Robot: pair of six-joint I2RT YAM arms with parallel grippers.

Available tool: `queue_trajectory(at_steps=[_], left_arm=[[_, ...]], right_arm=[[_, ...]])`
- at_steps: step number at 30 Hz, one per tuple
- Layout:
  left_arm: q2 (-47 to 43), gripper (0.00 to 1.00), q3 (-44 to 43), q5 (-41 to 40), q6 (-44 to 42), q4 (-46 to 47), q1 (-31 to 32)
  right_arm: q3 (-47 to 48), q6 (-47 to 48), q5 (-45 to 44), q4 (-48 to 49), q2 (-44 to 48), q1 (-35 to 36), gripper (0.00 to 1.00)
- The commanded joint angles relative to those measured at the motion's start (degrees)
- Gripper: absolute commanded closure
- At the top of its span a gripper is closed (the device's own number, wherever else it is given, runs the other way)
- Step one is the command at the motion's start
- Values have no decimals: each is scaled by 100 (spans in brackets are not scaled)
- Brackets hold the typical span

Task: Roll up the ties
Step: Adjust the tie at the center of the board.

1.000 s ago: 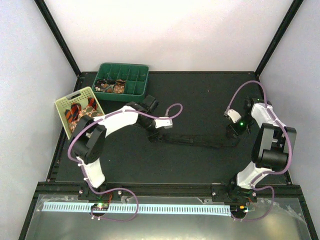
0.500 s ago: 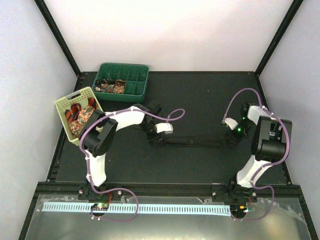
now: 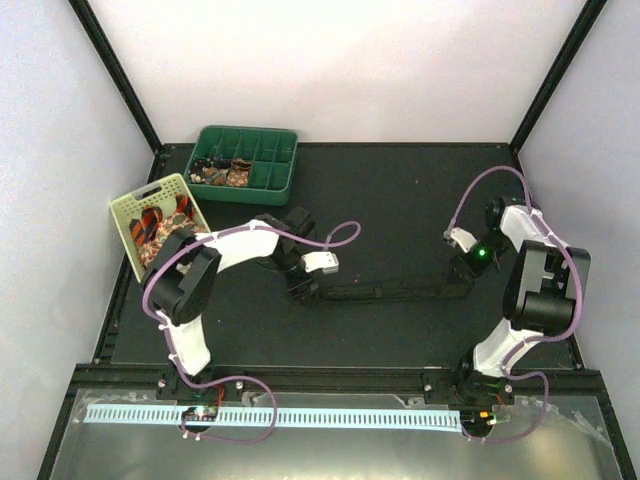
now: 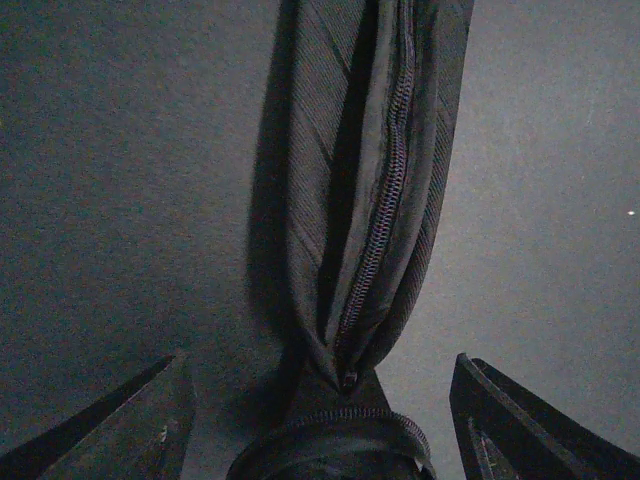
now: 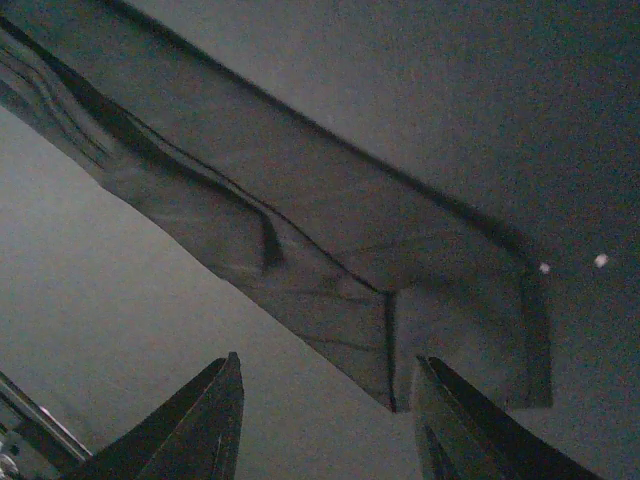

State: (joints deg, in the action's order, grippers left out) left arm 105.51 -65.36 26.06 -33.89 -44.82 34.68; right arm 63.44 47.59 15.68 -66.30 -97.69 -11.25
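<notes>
We see the dark tie (image 3: 385,290) stretched flat on the black table (image 3: 400,190), nearer us than the green tray (image 3: 268,186) and to its right. Our left gripper (image 3: 304,290) straddles the tie's end closest to the tray, jaws apart. Our right gripper (image 3: 462,265) hovers at the end farthest from the tray, its jaws likewise apart. Other ties (image 3: 225,172) sit in the tray's left compartments.

One tray (image 3: 281,192), one basket (image 3: 150,193) (one tie (image 3: 385,291) outstretched).

Robot lab cell, black-framed enclosure (image 3: 112,70), plain white walls (image 3: 340,70), left arm (image 3: 235,240) and right arm (image 3: 540,290) bolted to black table (image 3: 400,200)
</notes>
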Motion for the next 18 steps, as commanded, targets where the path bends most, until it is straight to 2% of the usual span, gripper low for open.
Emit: queue_trajectory(at_steps=[1,7,11,18], left_arm=[[-575,26,166,-51,161,481,-143],[-1607,23,1006,30,-135,1096,-225],[-2265,19,1771,-110,-555,1555,-225],[-2538,17,2308,-526,-729,1852,-238]], right_arm=[[302,-116,904,-373,234,59,52],[310,-668,1855,-198,417,499,56],[235,-1328,2425,110,370,1092,61],[19,-2374,2983,1032,219,2291,66]])
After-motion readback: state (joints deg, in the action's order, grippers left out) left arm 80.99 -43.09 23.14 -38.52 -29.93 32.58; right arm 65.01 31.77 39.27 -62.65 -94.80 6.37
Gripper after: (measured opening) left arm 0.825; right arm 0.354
